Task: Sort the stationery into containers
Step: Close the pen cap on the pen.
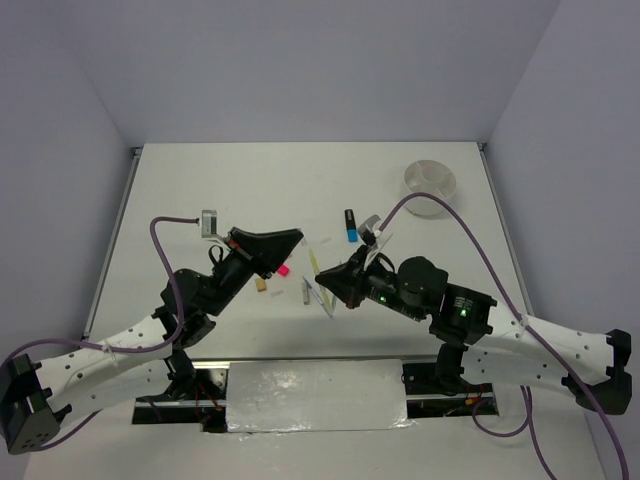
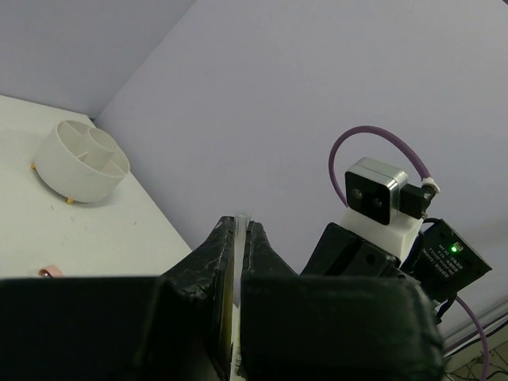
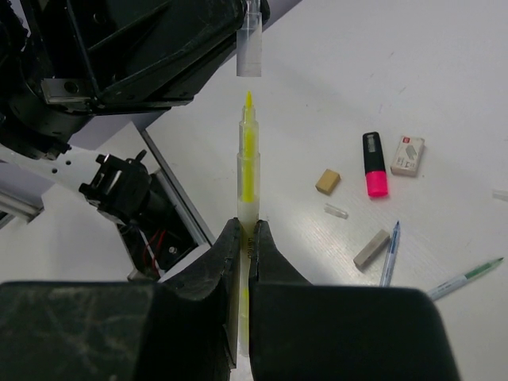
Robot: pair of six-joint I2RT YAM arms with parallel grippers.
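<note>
My right gripper (image 3: 244, 228) is shut on a thin yellow highlighter stick (image 3: 248, 155), its bare tip pointing at a clear cap (image 3: 250, 49). My left gripper (image 2: 237, 228) is shut on that clear cap (image 2: 240, 219). In the top view the two grippers meet tip to tip over the table's middle, left (image 1: 297, 238) and right (image 1: 322, 272), with a small gap between tip and cap. The white divided bowl (image 1: 431, 181) stands at the far right and also shows in the left wrist view (image 2: 83, 159).
On the table lie a pink-and-black highlighter (image 3: 375, 165), a white eraser (image 3: 407, 155), a tan eraser (image 3: 328, 181), a grey eraser (image 3: 371, 248), a small clear cap (image 3: 336, 211), a blue pen (image 3: 389, 254) and a green pen (image 3: 464, 278). A blue-and-black highlighter (image 1: 351, 227) lies farther back.
</note>
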